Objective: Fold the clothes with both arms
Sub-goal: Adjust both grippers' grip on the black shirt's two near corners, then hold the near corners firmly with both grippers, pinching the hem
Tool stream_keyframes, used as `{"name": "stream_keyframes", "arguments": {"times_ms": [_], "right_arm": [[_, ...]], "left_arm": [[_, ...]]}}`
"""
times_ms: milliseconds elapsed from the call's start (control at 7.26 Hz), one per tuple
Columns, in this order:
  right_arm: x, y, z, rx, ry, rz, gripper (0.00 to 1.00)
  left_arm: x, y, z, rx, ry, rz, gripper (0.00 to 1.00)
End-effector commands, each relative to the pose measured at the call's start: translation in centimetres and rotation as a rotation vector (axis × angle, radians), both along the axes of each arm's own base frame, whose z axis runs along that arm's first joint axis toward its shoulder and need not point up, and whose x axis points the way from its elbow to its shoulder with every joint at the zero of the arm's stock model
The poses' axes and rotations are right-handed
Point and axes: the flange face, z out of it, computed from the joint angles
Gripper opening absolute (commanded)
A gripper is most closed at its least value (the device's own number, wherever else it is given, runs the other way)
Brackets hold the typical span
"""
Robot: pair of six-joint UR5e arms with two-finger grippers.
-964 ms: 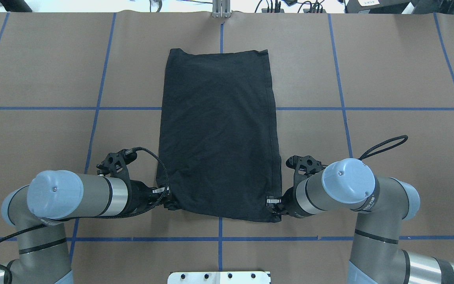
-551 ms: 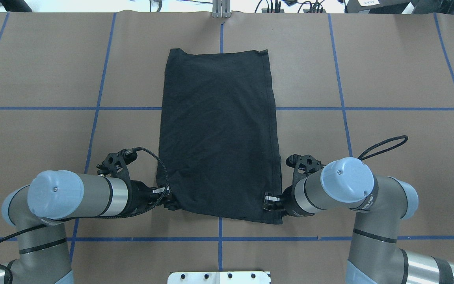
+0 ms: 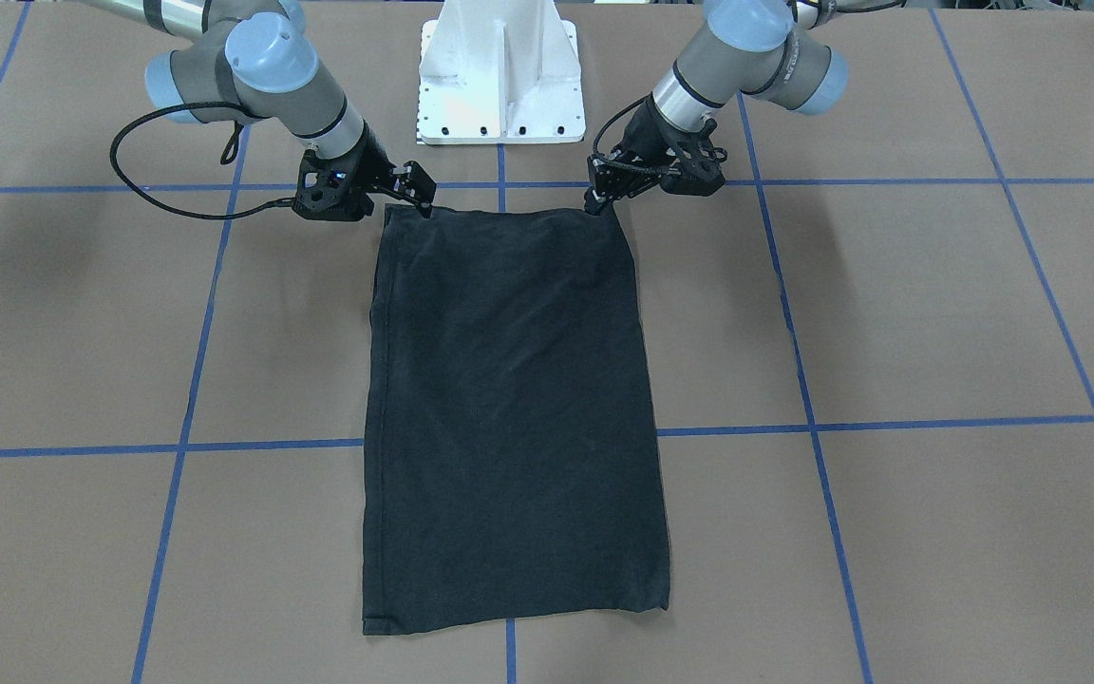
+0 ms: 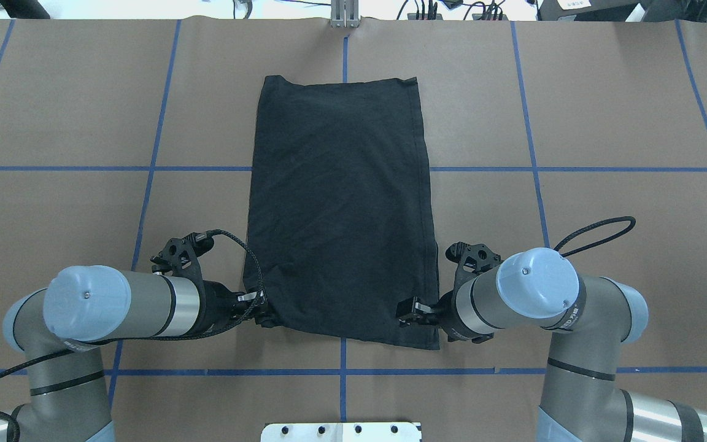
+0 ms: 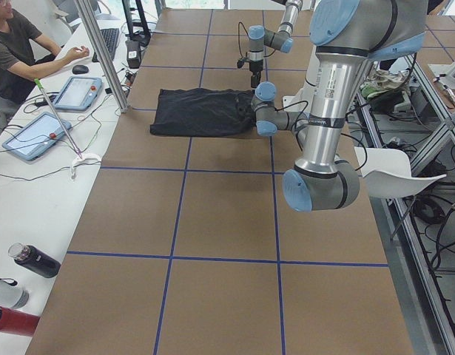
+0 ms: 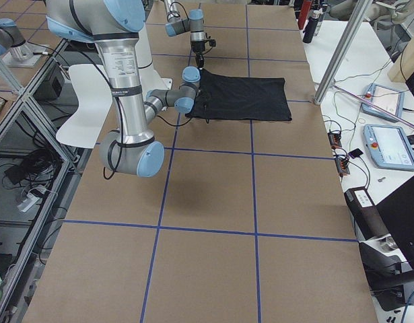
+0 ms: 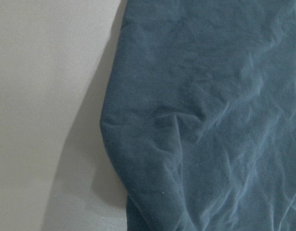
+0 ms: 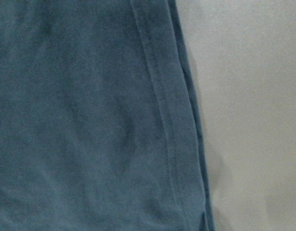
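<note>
1. The left gripper (image 4: 259, 309) sits at the near left corner of the T-shirt (image 4: 341, 202); it is clamped.
2. The right gripper (image 4: 404, 309) reaches over the near right corner, jaws wide open.
3. The shirt's long axis runs straight away from both hands, equally close.
4. Both forearms lie low, pointing inward.

Brown paper is covering the table (image 4: 605, 110), with blue tape lines (image 4: 531, 123) crossing it in a grid. A white bench (image 5: 24, 192) is running along its far side, carrying tablets (image 5: 36, 134) and bottles (image 5: 33, 260); a person (image 5: 16, 52) is sitting there. A white chair (image 5: 397, 174) is standing by metal framing (image 5: 427, 81).
</note>
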Motion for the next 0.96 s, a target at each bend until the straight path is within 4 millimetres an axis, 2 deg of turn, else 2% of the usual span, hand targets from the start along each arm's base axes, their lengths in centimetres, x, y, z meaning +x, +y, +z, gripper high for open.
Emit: {"name": "stream_keyframes", "arguments": {"times_ms": [0, 826], "right_arm": [[-0.49, 0.84, 0.10, 0.000, 0.002, -0.015, 0.99], [-0.93, 0.97, 0.48, -0.002, 0.014, -0.019, 0.99]], "left_arm": [[0.01, 0.01, 0.00, 0.000, 0.000, 0.000, 0.00], [0.01, 0.01, 0.00, 0.001, 0.000, 0.001, 0.00]]}}
